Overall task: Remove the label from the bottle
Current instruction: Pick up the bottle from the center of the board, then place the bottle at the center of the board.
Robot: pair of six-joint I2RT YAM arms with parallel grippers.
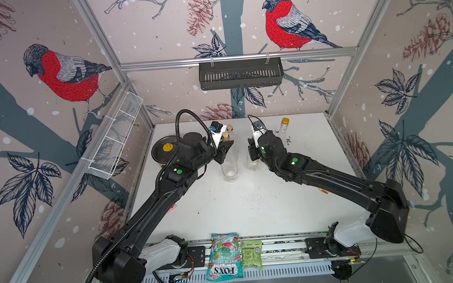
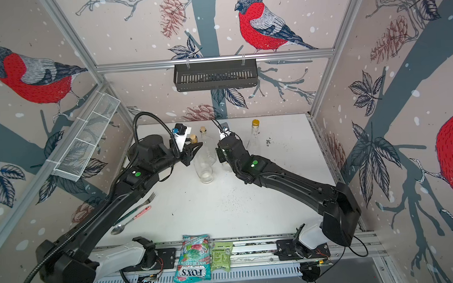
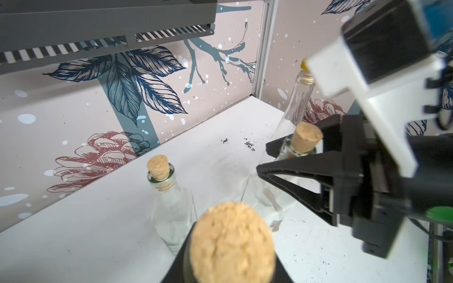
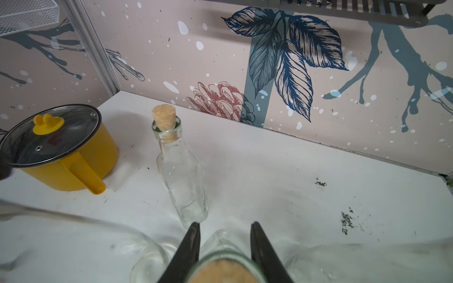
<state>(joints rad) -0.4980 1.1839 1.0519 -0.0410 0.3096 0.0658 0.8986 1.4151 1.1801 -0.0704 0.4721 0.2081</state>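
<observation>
**Item:** tall clear glass bottle with cork stopper [image 1: 230,164], held tilted above the white surface [image 1: 251,208], its neck clamped between the closed left fingers [image 1: 225,147].

**Companion:** second corked clear glass bottle [image 1: 252,162], just beside it, neck gripped by the right fingers [image 4: 188,245]. Label remnants can be made out on this one.

**Handling:** probably one arm steadies the glass while the other lets go, pinches a label edge and peels slowly.

**Nearby:** third corked glass bottle [image 4: 181,176] just beyond the right fingers, easily knocked. Yellow glass-lidded pot [image 4: 73,159] and gold-capped bottle [image 1: 284,129] stand clear.
</observation>
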